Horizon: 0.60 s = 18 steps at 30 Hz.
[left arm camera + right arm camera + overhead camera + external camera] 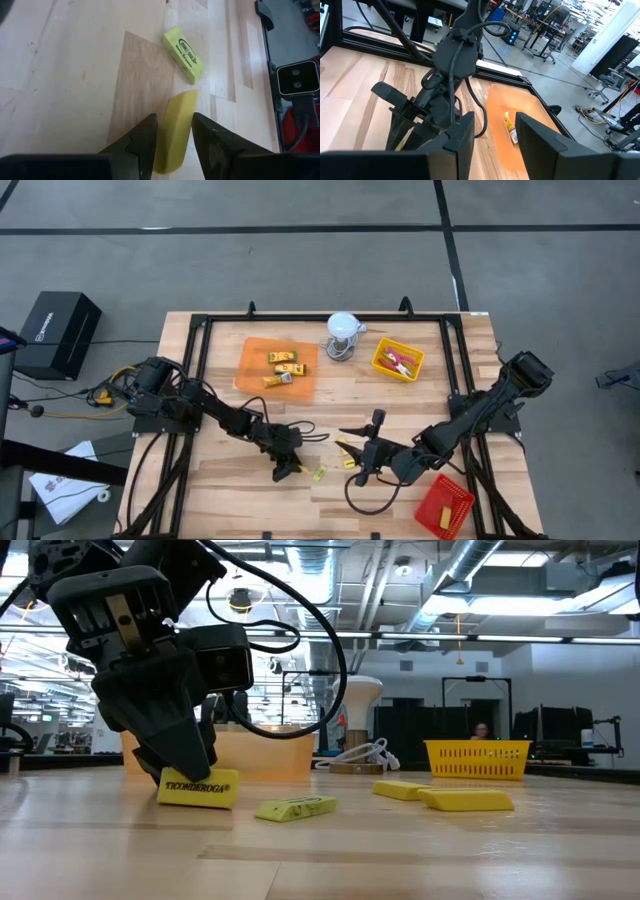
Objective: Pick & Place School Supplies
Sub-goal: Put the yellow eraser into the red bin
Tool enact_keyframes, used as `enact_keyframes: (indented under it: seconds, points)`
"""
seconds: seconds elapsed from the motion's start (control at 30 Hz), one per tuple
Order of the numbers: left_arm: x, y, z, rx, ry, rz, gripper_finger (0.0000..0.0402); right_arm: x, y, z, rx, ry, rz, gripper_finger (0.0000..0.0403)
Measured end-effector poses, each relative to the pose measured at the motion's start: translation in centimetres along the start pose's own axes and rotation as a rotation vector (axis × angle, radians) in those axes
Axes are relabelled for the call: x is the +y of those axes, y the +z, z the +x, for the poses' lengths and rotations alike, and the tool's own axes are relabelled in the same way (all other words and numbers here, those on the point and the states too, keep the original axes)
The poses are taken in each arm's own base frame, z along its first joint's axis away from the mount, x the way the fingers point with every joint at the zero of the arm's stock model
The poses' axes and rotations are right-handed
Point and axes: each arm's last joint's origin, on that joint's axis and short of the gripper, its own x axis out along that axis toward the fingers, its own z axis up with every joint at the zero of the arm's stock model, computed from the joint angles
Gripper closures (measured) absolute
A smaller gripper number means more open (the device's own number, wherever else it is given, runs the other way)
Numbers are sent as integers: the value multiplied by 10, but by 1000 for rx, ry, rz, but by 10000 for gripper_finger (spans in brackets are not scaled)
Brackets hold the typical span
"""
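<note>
Left gripper (283, 472) straddles one yellow eraser block (172, 131) on the table's (400, 405) near-centre boards.

Right gripper (360, 463), fingers parted and empty, waits just right of it. Loose items nearby: one lime-green packet (183, 53) with dark lettering, two further yellow blocks (465, 800). The orange tray (252, 361) at far left holds three yellow packets (283, 357). The yellow basket (385, 368) holds red-handled tools (402, 361); their number cannot be determined.

Pale striped wood table (400, 405). Orange tray (255, 365), yellow basket (385, 365), red basket (455, 495). Yellow packet (199, 789) with dark lettering; lime eraser (183, 54), dark print. White dome (343, 327). Black arms.
</note>
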Motion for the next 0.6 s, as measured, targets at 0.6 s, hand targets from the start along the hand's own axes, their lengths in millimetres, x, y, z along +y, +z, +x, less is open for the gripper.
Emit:
enact_keyframes:
  seconds: [0.6]
  points:
    - [1,-1,0,1,6,76,375,0,0,0,0,0,0,270]
